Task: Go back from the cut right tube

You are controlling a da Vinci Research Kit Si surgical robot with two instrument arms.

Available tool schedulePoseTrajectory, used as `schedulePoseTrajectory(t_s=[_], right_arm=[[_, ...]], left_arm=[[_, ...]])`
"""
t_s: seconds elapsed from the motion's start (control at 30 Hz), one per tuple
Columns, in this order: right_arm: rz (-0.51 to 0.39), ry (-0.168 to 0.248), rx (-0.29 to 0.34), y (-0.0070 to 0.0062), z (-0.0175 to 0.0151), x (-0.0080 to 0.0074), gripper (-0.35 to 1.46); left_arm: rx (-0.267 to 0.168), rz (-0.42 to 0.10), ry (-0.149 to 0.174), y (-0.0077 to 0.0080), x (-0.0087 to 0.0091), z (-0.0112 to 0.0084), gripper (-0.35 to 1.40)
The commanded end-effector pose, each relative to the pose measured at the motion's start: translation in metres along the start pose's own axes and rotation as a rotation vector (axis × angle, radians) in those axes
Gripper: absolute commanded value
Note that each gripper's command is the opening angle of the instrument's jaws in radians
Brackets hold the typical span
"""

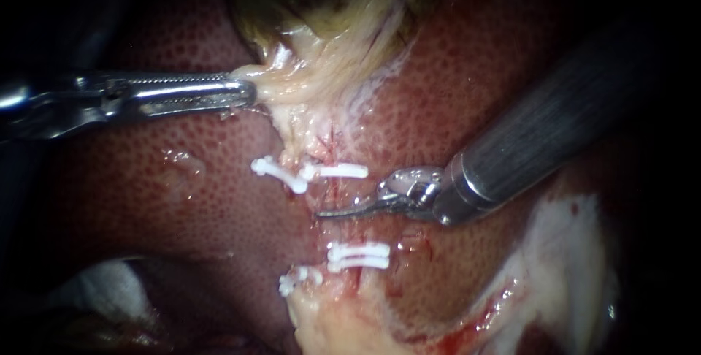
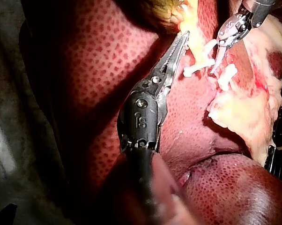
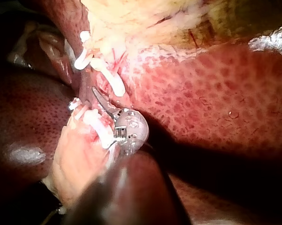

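Observation:
My right instrument (image 1: 325,213) comes in from the upper right, its thin curved blades shut and holding nothing. They lie across the gap between the upper white clip (image 1: 343,171) and the lower pair of clips (image 1: 358,255) on the right tube. In the right wrist view the blade tip (image 3: 95,91) points between those clips. Further left are two more clips (image 1: 281,172) (image 1: 296,280). My left instrument (image 1: 248,93) reaches in from the left, jaws shut on the pale gallbladder tissue (image 1: 307,70), also seen in its wrist view (image 2: 184,35).
Mottled red liver (image 1: 146,180) surrounds the site. Pale fatty tissue (image 1: 562,253) lies under the right shaft at the lower right, with some blood along its edge. White gauze (image 1: 109,282) shows at the lower left.

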Motion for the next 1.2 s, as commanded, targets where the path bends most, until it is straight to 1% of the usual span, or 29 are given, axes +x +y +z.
schedulePoseTrajectory(t_s=[0.03,0.23,0.37,0.43,0.47,0.53,0.6,0.67,0.83,0.97,1.03,1.13,1.17,1.2], right_arm=[[-0.001,-0.003,0.004,0.0000,0.0000,0.0000,-0.35],[-0.001,-0.007,0.011,-0.0003,0.0001,0.0000,-0.35],[-0.002,-0.007,0.012,-0.0004,0.0001,0.0000,0.22],[-0.002,-0.007,0.012,-0.0005,0.0001,0.0000,0.37],[-0.002,-0.008,0.012,-0.0005,0.0001,0.0000,0.49],[-0.002,-0.008,0.012,-0.0005,0.0001,0.0000,0.66],[-0.003,-0.007,0.010,-0.0006,0.0001,-0.0001,0.89],[-0.004,-0.003,0.002,-0.0007,0.0001,-0.0001,1.04],[-0.004,-0.004,0.003,-0.0012,0.0002,-0.0003,1.21],[-0.007,-0.003,0.002,-0.0020,0.0002,-0.0005,1.33],[-0.011,0.013,-0.030,-0.0025,0.0002,-0.0006,1.43],[-0.017,0.023,-0.044,-0.0033,-0.0003,-0.0009,1.43],[-0.029,0.017,-0.060,-0.0035,-0.0006,-0.0010,1.43],[-0.052,0.002,-0.080,-0.0037,-0.0009,-0.0010,1.43]], left_arm=[[0.000,0.000,0.000,0.0000,0.0000,0.0000,-0.35],[0.001,0.000,0.000,0.0000,-0.0001,0.0000,-0.35],[0.001,0.000,0.000,0.0000,-0.0001,0.0000,-0.35],[0.001,0.000,0.000,0.0000,-0.0001,0.0000,-0.35],[0.001,0.000,0.000,0.0000,-0.0001,0.0000,-0.35],[0.001,0.001,0.000,0.0000,-0.0002,0.0000,-0.35],[0.001,0.001,0.000,0.0000,-0.0002,0.0000,-0.35],[0.001,0.001,0.000,0.0000,-0.0002,0.0000,-0.35],[0.001,0.001,0.000,0.0000,-0.0002,0.0001,-0.35],[0.001,0.001,0.000,0.0000,-0.0002,0.0001,-0.35],[0.001,0.001,0.000,0.0000,-0.0002,0.0000,-0.35],[0.001,0.001,0.000,0.0000,-0.0002,0.0000,-0.35],[0.001,0.001,0.000,0.0000,-0.0002,0.0000,-0.35],[0.001,0.001,0.000,0.0000,-0.0002,0.0000,-0.35]])
